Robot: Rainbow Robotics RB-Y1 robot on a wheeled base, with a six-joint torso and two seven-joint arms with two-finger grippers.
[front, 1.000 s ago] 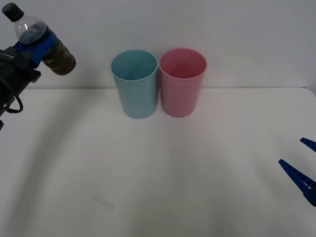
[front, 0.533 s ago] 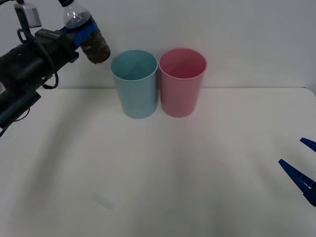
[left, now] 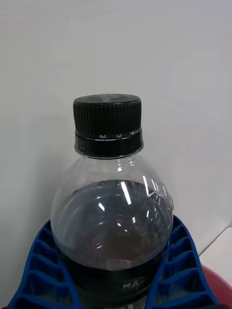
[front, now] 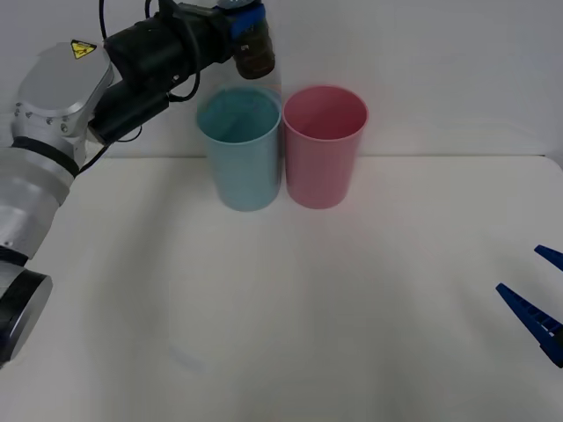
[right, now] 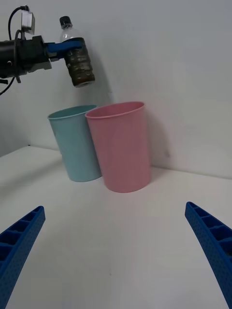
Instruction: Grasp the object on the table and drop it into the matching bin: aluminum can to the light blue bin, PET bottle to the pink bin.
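Note:
My left gripper [front: 244,19] is shut on the PET bottle [front: 255,54], a small clear bottle with a black cap [left: 108,123] and dark brown liquid. It holds the bottle high in the air above the light blue bin [front: 239,149], over the rim on the side toward the pink bin [front: 324,145]. Blue ribbed fingers [left: 182,270] clasp the bottle [left: 111,212] on both sides. From the right wrist, the bottle [right: 78,60] hangs tilted above the light blue bin. My right gripper [front: 537,303] waits open low at the table's right edge.
The two bins stand side by side, touching, at the back of the white table [front: 264,308], close to a plain wall. My left arm [front: 62,123] stretches from the left across to the bins.
My left arm has swung the bottle rightward, from the far left to above the light blue bin. The right gripper has stayed still.

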